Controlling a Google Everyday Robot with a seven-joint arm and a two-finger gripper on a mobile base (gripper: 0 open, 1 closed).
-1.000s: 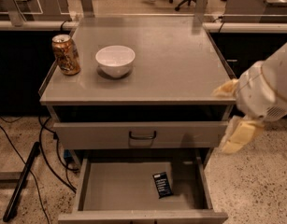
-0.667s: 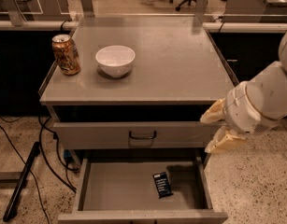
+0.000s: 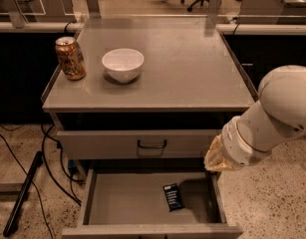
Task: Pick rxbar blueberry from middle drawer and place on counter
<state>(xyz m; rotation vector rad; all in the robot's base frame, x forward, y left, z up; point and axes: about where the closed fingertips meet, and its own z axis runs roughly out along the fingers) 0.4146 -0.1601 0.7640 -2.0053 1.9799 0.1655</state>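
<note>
The rxbar blueberry [image 3: 173,196], a small black bar with pale lettering, lies flat on the floor of the open middle drawer [image 3: 117,203], right of centre. My gripper [image 3: 214,157] hangs at the end of the white arm, above the drawer's right wall and up and to the right of the bar, not touching it. The counter [image 3: 192,68] is the broad grey cabinet top above.
A gold-brown can [image 3: 70,58] stands at the counter's left edge, with a white bowl [image 3: 123,64] beside it. The upper drawer with a black bow handle [image 3: 152,144] is shut. Cables and a black pole [image 3: 23,193] lie on the floor at left.
My arm has swung left and down, bringing the gripper from beside the cabinet's right edge to over the open drawer's right side. The bar, can and bowl have not moved.
</note>
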